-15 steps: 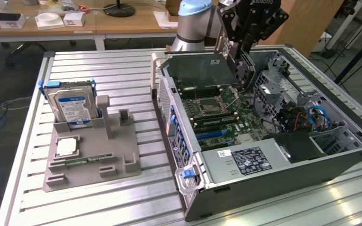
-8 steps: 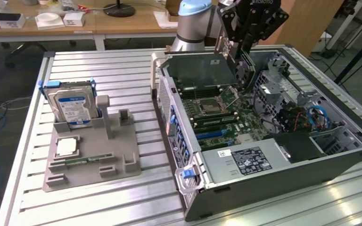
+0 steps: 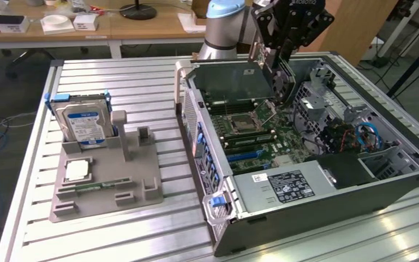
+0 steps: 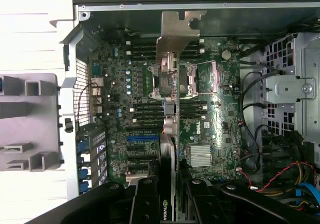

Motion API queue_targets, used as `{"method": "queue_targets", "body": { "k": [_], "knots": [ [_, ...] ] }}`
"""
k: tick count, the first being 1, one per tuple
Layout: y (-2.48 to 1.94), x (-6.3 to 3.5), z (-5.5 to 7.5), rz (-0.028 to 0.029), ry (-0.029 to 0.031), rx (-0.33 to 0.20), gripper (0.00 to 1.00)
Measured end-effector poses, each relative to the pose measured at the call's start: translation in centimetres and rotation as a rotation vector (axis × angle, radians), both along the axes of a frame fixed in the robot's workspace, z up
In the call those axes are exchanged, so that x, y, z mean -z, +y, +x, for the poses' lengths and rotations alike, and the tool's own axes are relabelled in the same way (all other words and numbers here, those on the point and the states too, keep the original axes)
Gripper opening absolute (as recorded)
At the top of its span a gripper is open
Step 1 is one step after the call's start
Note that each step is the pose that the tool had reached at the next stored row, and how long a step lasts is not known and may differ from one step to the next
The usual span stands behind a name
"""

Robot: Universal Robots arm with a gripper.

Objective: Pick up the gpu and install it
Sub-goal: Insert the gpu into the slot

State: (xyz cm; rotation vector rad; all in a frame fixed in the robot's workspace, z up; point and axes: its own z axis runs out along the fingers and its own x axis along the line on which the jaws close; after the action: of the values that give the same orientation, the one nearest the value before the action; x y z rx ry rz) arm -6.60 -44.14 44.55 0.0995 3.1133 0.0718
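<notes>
My gripper [image 3: 283, 53] hangs over the open computer case [image 3: 384, 188] and is shut on the gpu [image 3: 278, 82]. The card hangs on edge below the black fingers, above the motherboard [image 3: 257, 136]. In the wrist view the gpu [image 4: 173, 129] shows edge-on between the two black fingers [image 4: 145, 204] of my gripper [image 4: 172, 186]. Its silver bracket [image 4: 177, 34] is at the far end, over the processor socket [image 4: 195, 79]. The blue expansion slots [image 4: 142, 139] lie on the board beside the card's edge.
A grey holder fixture [image 3: 115, 188] sits on the slatted metal table [image 3: 122, 240] at the exterior view's left. It carries an upright hard drive [image 3: 85, 124] and a square processor chip [image 3: 77, 170]. Inside the case are a power supply [image 3: 289, 185] and cables [image 3: 366, 136].
</notes>
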Motion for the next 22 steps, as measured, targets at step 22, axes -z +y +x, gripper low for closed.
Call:
{"method": "queue_targets", "body": {
  "k": [22],
  "knots": [
    [0.0, 0.0, 3.6, 0.0, 0.0002, -0.004, 0.26]
  ]
}}
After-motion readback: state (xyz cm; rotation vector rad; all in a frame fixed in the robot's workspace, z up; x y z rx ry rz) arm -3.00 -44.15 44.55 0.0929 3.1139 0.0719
